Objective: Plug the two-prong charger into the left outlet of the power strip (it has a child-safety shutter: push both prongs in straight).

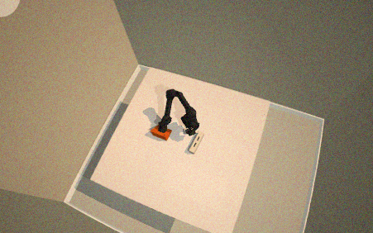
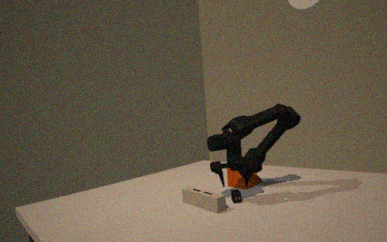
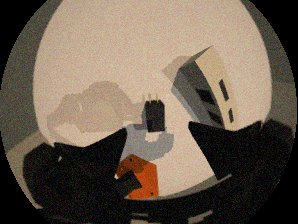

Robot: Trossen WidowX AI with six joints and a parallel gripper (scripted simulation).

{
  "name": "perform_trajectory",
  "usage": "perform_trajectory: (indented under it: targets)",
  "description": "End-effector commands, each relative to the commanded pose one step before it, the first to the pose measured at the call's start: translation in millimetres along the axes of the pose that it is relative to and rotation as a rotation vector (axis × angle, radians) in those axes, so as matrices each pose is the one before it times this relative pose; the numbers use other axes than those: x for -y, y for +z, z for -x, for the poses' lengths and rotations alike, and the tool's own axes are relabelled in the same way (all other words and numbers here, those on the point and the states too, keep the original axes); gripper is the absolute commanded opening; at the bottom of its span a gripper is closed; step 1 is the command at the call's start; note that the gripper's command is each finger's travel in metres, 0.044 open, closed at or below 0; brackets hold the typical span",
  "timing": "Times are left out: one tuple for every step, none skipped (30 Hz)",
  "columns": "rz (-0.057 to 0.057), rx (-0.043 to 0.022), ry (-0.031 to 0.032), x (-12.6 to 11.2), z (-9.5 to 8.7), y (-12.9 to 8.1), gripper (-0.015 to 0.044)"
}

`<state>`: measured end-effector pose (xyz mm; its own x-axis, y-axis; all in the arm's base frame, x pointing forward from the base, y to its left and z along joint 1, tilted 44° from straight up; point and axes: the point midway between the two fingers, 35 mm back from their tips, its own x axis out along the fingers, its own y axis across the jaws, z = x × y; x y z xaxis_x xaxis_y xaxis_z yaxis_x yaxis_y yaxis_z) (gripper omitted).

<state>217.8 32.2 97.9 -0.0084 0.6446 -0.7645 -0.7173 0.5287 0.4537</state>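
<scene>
The charger (image 2: 236, 196) (image 3: 155, 116) is a small black block lying on the table, with thin gold prongs pointing to the top of the wrist view. In the top view it cannot be made out at the gripper. The cream power strip (image 1: 196, 142) (image 2: 203, 202) (image 3: 209, 62) lies close beside it, its dark outlet slots on top. My gripper (image 1: 190, 132) (image 2: 236, 184) (image 3: 158, 128) is open and empty, pointing down above the charger. In the wrist view the charger shows between and just beyond the fingertips, apart from both.
The orange arm base (image 1: 161, 133) (image 2: 237, 179) (image 3: 149, 179) stands close to the charger. The power strip is to the right of the charger in the wrist view, near the right finger's side. The arm casts shadows on the pale table (image 1: 219, 182) (image 2: 107, 214).
</scene>
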Motion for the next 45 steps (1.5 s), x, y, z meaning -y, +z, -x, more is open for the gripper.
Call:
perform_trajectory:
  targets:
    - [-0.0066,0.00234,0.00471,-1.01,-5.7,-0.33,0.044]
    - [0.0,-0.00002,-0.00004,0.03,-0.26,0.03,0.044]
    - [0.0,-0.00004,-0.00007,0.06,-0.52,0.06,0.044]
    - [0.0,-0.00006,-0.0001,0.08,-0.79,0.08,0.044]
    - [0.0,-0.00008,-0.00013,0.11,-1.06,0.11,0.044]
    - [0.0,-0.00009,-0.00015,0.12,-1.29,0.13,0.044]
    - [0.0,-0.00009,-0.00016,0.13,-1.49,0.15,0.044]
    - [0.0,-0.00008,-0.00016,0.13,-1.59,0.15,0.044]
    - [0.0,-0.00007,-0.00015,0.12,-1.61,0.15,0.044]
    - [0.0,-0.00006,-0.00013,0.11,-1.61,0.15,0.044]
    - [0.0,-0.00004,-0.00012,0.09,-1.61,0.15,0.044]
    - [0.0,-0.00003,-0.0001,0.08,-1.61,0.14,0.044]
    - [0.0,-0.00002,-0.00008,0.07,-1.61,0.14,0.044]
    - [0.0,0.0,-0.00007,0.06,-1.6,0.14,0.044]
    - [0.0,0.00001,-0.00005,0.04,-1.6,0.13,0.044]
    - [0.0,0.00002,-0.00004,0.03,-1.6,0.13,0.044]
    - [0.0,0.00003,-0.00002,0.02,-1.6,0.12,0.044]
    - [0.0,0.00004,0.0,0.01,-1.6,0.12,0.044]
    - [0.0,0.00006,0.00001,0.0,-1.6,0.12,0.044]
    - [0.0,0.00007,0.00003,-0.02,-1.59,0.11,0.044]
    - [0.0,0.00008,0.00005,-0.03,-1.59,0.11,0.044]
    - [0.0,0.00009,0.00007,-0.04,-1.59,0.11,0.044]
    - [0.0,0.0001,0.00008,-0.05,-1.59,0.1,0.044]
    - [0.0,0.00011,0.0001,-0.06,-1.59,0.1,0.044]
    - [0.0,0.00012,0.00012,-0.08,-1.58,0.09,0.044]
    - [0.0,0.00014,0.00013,-0.09,-1.58,0.09,0.044]
    - [0.0,0.00015,0.00015,-0.1,-1.58,0.08,0.044]
    - [0.0,0.00016,0.00017,-0.11,-1.58,0.08,0.044]
    - [0.0,0.00017,0.00019,-0.12,-1.58,0.07,0.044]
    - [0.0,0.00018,0.00021,-0.13,-1.57,0.07,0.044]
    - [0.0,0.00019,0.00022,-0.15,-1.57,0.06,0.044]
    - [0.0,0.0002,0.00024,-0.16,-1.57,0.06,0.044]
    - [0.0,0.00021,0.00026,-0.17,-1.56,0.05,0.044]
    - [0.0,0.00017,0.00022,-0.14,-1.24,0.04,0.044]
    - [0.0,0.00011,0.00014,-0.09,-0.75,0.02,0.044]
    - [0.0,0.00004,0.00005,-0.03,-0.25,0.01,0.044]
    - [0.0071,-0.00209,-0.00476,1.13,3.78,0.61,0.0414]
    - [0.0,0.0,0.0,0.0,0.0,0.0,0.0387]
    - [0.0,0.0,0.0,0.0,0.0,0.0,0.0361]
    - [0.0,0.0,0.0,0.0,0.0,0.0,0.0335]
    - [0.0,0.0,0.0,0.0,0.0,0.0,0.0309]
    - [0.0,0.0,0.0,0.0,0.0,0.0,0.0283]
    - [0.0,0.0,0.0,0.0,0.0,0.0,0.0256]
    - [0.0,0.0,0.0,0.0,0.0,0.0,0.023]
    - [0.0,0.0,0.0,0.0,0.0,0.0,0.0204]
